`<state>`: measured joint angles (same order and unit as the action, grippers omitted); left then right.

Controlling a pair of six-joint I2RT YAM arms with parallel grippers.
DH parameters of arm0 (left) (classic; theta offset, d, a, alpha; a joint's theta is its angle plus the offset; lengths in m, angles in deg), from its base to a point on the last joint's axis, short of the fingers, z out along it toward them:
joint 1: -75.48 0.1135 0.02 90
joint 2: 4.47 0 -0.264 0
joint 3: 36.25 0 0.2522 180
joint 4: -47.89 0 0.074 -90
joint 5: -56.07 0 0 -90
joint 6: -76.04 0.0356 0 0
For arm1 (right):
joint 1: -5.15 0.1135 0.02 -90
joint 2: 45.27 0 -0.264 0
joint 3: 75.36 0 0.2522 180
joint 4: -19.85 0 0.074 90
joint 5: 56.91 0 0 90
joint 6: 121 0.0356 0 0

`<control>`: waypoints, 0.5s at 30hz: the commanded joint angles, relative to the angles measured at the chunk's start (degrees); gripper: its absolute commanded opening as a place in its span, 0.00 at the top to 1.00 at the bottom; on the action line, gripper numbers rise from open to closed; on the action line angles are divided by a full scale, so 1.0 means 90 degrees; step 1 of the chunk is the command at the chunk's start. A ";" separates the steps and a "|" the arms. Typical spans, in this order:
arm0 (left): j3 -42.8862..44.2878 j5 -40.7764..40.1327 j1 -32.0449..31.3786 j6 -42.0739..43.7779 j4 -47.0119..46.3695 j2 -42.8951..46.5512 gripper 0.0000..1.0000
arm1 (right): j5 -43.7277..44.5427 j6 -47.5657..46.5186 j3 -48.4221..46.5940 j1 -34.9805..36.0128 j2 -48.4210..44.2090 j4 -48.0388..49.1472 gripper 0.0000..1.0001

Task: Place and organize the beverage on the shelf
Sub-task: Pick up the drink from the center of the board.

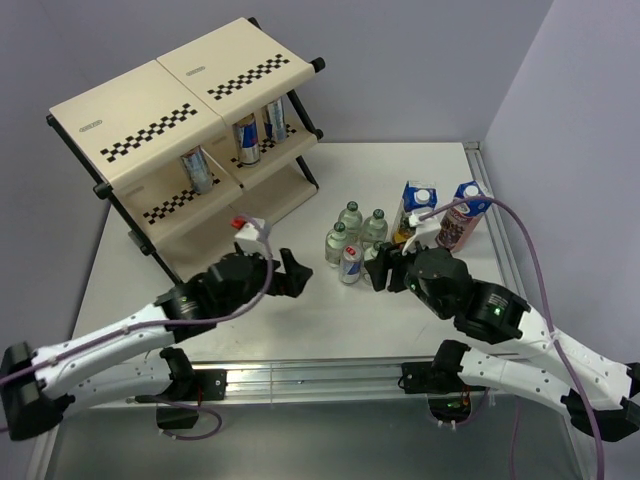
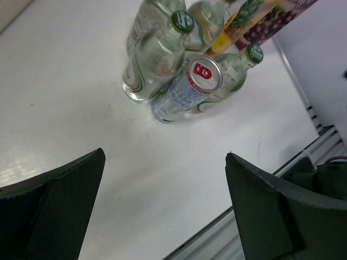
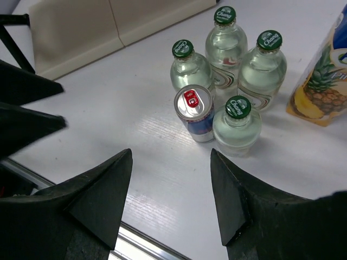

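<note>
Biggest first: the shelf [image 1: 130, 115] sits well beyond the left gripper [image 1: 291, 272], up and off to its left, with three cans [image 1: 246, 138] upright on the middle tier. The pineapple carton [image 1: 415, 208] and the grape carton [image 1: 462, 215] stand just past the right gripper [image 3: 171, 155], off to its right. Four bottles [image 3: 237, 124] cluster dead ahead of it. They look like glass, so probably weighty, smooth and breakable. The last can [image 3: 194, 111] stands upright against the bottles, between the two grippers. The left gripper is spread wide, the right one part open, and both hold nothing. That can looks light, thin-walled and slick. I'd pinch it gently at mid-body, without nudging the bottles.
</note>
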<state>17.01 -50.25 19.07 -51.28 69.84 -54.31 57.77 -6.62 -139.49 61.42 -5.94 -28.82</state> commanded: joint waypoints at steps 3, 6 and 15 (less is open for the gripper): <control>0.0500 -0.1419 -0.0851 0.0142 -0.1485 -0.1539 0.01 | 0.0148 0.0025 -0.0253 -0.0002 -0.0346 -0.0310 0.33; 0.0911 -0.1741 -0.1106 0.0288 -0.1690 -0.2545 0.01 | 0.0138 0.0025 -0.0272 0.0007 -0.0522 -0.0417 0.33; 0.1635 -0.1947 -0.1301 0.0893 -0.2579 -0.4099 0.06 | -0.0204 -0.0072 -0.0155 0.0007 -0.0972 -0.0398 0.33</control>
<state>27.40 -65.39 7.62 -46.82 53.25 -89.26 56.97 -6.64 -139.71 61.42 -14.10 -32.50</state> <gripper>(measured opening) 0.940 0.667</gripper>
